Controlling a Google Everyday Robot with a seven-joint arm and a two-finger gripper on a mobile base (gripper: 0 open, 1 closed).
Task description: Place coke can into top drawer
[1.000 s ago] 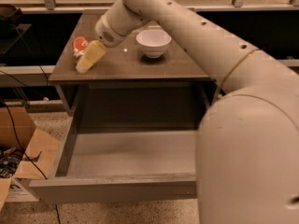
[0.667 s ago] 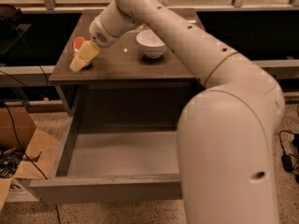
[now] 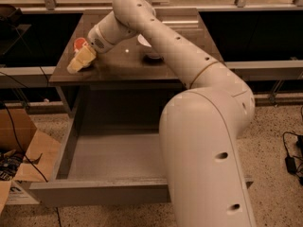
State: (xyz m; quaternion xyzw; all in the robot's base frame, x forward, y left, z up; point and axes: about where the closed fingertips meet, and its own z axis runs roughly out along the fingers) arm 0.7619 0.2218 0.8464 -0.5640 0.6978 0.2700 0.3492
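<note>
The robot arm (image 3: 203, 126) fills about a third of the frame. Its thick pale base segment rises from the lower right, and the slimmer links run up and across to the upper left.

Below it, the top drawer (image 3: 94, 193) is pulled far out toward the bottom of the frame. It is a wide, shallow grey box, its flat front panel lies along the lower left edge, and the visible part of its floor is bare. The arm's base hides the right part of the drawer.

The cabinet (image 3: 123, 63) that the drawer belongs to stands behind it in the upper middle, with its brown top facing the camera. An opened cardboard box (image 3: 33, 150) sits on the speckled floor at the left edge, just beside the drawer's left wall. Dark cables (image 3: 291, 160) lie on the floor at the far right.

On the cabinet top, a white bowl (image 3: 143, 41) shows only as a sliver behind the arm's forearm, near the centre of the surface.

The gripper (image 3: 78, 63) is low over the left front corner of the cabinet top, and its yellowish tip points down toward the left edge. I cannot tell whether the claw is spread or pressed together.

The coke can (image 3: 79, 43) is on the cabinet top at that same corner, a small red shape. It is directly behind the gripper and partly covered by it, well apart from the open drawer below. I cannot tell whether the gripper touches it.
</note>
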